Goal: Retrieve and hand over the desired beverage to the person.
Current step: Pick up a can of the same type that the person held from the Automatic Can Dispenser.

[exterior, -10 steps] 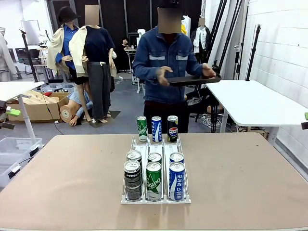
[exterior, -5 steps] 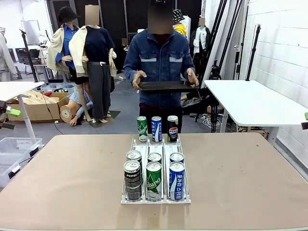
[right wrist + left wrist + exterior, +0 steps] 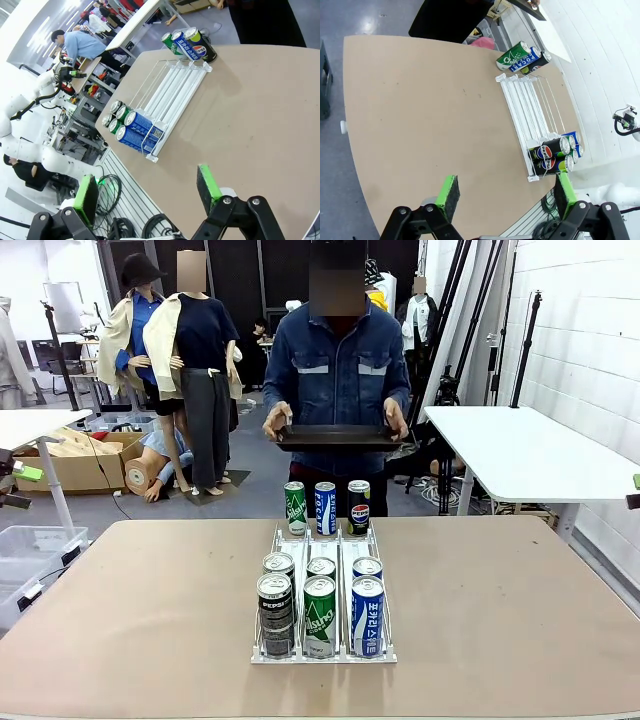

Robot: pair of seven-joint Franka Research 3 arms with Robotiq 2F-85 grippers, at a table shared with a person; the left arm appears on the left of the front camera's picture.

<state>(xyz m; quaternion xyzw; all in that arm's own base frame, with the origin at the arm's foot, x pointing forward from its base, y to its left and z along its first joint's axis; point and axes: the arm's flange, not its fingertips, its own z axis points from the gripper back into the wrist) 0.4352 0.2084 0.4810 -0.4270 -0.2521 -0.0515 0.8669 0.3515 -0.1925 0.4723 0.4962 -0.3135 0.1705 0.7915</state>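
Note:
Beverage cans stand in a white wire rack (image 3: 323, 655) at mid-table. Its near end holds a black Pepsi can (image 3: 274, 612), a green can (image 3: 319, 616) and a blue can (image 3: 367, 615), with three more cans behind them. A green can (image 3: 295, 508), a blue can (image 3: 325, 508) and a Pepsi can (image 3: 358, 506) stand at its far end. Which can is the desired beverage I cannot tell. The person (image 3: 338, 370) stands at the far side holding a black tray (image 3: 336, 436) in both hands. My left gripper (image 3: 506, 192) and right gripper (image 3: 147, 192) hang open high above the table, holding nothing.
The left wrist view shows the rack (image 3: 530, 105) to the right over bare brown tabletop (image 3: 420, 110). In the right wrist view the rack (image 3: 175, 85) lies up and to the left. A white side table (image 3: 520, 450) stands at the far right.
The person has turned to face the table squarely and brought the black tray level in front of their body. The cans and both grippers have not moved.

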